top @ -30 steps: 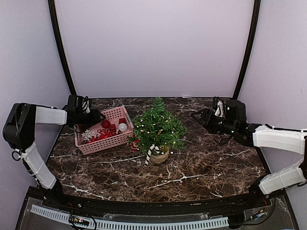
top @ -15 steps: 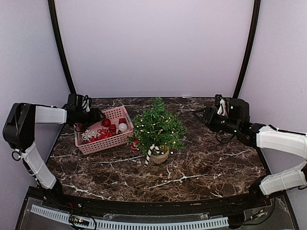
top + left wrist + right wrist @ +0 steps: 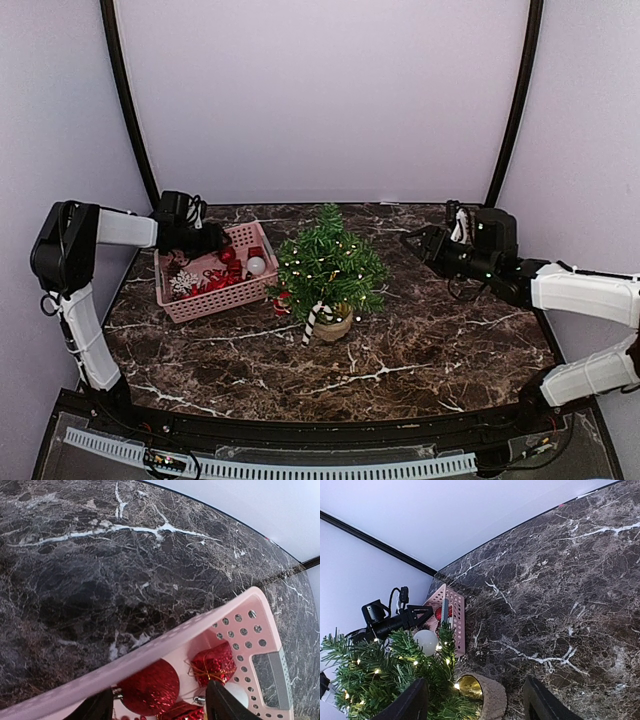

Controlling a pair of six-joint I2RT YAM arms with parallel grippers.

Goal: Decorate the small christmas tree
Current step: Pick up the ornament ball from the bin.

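With the small christmas tree (image 3: 328, 265) set mid-worktop (image 3: 430, 340), the spread left hand (image 3: 213, 240) is held over the pink basket (image 3: 215, 303) on its left, where a red ball (image 3: 148, 687) likely must be pinched next.

1. Left arm (image 3: 120, 228): I read a clear inward swing. The elbow (image 3: 65, 240) has moved right and slightly up, and now stands closer to the left edge of the worktop (image 3: 430, 350).
2. Left tool (image 3: 216, 241): it has travelled to the right along the rear rim of the pink basket (image 3: 240, 298). A second ago it hung over the basket's left rear corner. It now sits over the rear rim farther along, just behind the red ball (image 3: 222, 257).
3. Right tool (image 3: 410, 240): I read only a slight shift. The wrist has drawn back a little toward the right and the rear of the worktop.
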